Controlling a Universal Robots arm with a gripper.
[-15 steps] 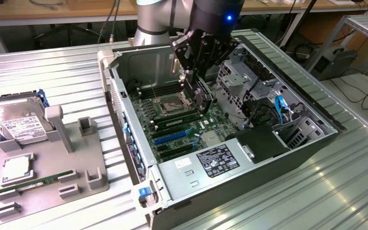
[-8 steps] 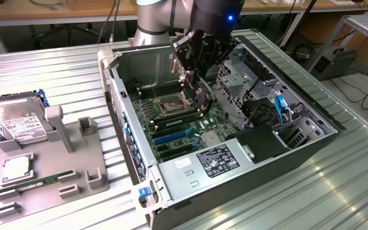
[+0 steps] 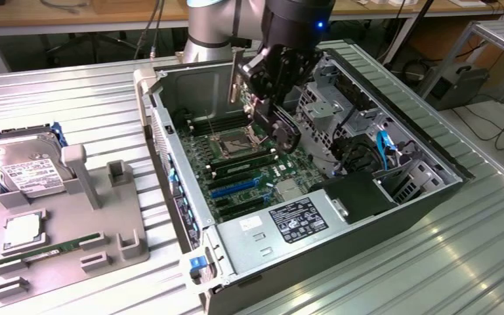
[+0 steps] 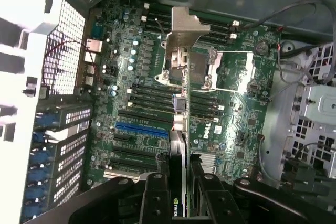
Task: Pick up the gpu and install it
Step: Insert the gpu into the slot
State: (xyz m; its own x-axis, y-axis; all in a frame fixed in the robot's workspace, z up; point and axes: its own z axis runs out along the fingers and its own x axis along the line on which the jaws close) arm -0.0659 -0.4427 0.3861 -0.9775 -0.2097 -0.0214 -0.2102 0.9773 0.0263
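One gpu, clamped edge-on in the half-closed pincer, is held over the motherboard inside the case, so installing is judged the step in hand, for which its edge must be lined up with the blue slot.

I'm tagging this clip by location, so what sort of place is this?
Probably a robotics lab for PC assembly: an open computer case, a hard drive on a grey parts fixture, and workbenches behind.
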